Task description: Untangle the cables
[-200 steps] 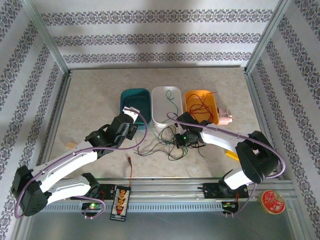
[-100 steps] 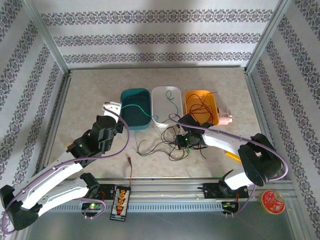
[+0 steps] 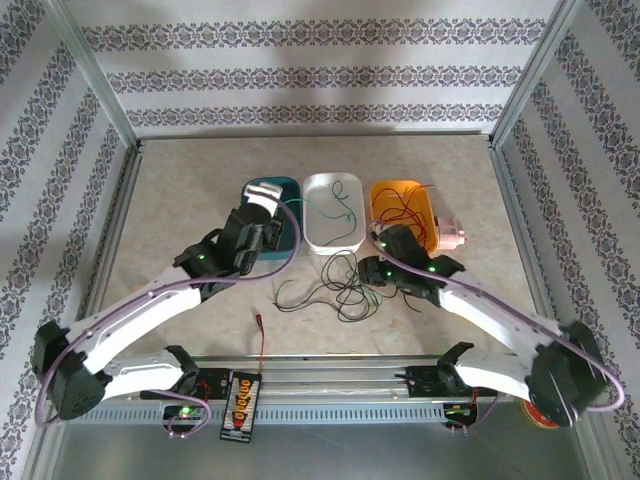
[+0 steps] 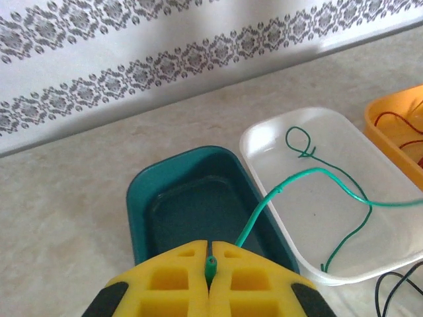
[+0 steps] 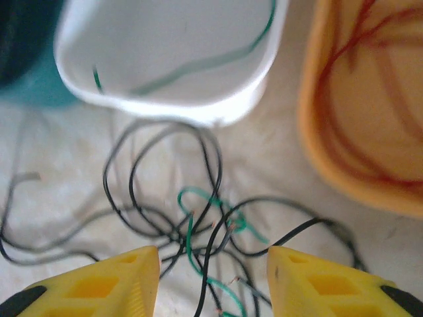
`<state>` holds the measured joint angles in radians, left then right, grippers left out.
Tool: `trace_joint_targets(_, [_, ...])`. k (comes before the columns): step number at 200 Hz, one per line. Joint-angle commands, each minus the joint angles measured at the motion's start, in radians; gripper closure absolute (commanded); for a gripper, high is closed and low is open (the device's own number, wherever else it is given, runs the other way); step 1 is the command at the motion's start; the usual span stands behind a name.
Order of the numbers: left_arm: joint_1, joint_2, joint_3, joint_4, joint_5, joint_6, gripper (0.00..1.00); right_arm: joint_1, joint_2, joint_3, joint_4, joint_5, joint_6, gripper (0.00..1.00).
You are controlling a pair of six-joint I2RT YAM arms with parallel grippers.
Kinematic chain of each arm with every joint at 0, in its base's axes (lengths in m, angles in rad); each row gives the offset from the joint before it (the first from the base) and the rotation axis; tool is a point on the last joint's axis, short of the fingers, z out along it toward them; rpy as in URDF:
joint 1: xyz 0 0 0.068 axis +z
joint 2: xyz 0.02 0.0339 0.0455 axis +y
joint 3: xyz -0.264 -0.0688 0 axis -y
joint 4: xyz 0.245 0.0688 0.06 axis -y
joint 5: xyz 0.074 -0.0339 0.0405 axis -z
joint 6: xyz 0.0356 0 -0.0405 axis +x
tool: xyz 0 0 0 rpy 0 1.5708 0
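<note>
Cables (image 5: 192, 224): black-and-green tangle on the table (image 5: 284, 158), beneath your right gripper (image 5: 213, 261), jaws apart. Left gripper (image 4: 210, 254): clamped on a green cable (image 4: 317, 173) trailing into the white bin (image 4: 264, 135). Carry it wholly over that bin before you release.

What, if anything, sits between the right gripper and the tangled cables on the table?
Nothing visible does. The right gripper, open, hovers directly over the tangle of black and green cables lying on the table. The white bin and orange bin sit beyond the tangle, out of the path.
</note>
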<state>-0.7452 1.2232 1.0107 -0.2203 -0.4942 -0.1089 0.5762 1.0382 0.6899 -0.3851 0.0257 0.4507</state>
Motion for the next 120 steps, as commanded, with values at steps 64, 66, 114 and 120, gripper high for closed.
trace_joint_targets(64, [0.004,0.513,0.383,-0.010,-0.219,0.129,1.00,-0.223,-0.291,-0.071,0.006,0.070,0.129,0.51])
trace_joint_targets(66, [0.004,0.528,0.396,-0.014,-0.224,0.135,1.00,-0.224,-0.292,-0.072,0.005,0.068,0.130,0.51])
trace_joint_targets(114, [0.006,0.833,0.660,-0.077,-0.320,0.260,1.00,-0.230,-0.304,-0.084,0.004,0.014,0.124,0.51])
trace_joint_targets(120, [0.006,0.856,0.685,-0.091,-0.315,0.260,1.00,-0.230,-0.303,-0.081,0.001,0.009,0.118,0.51])
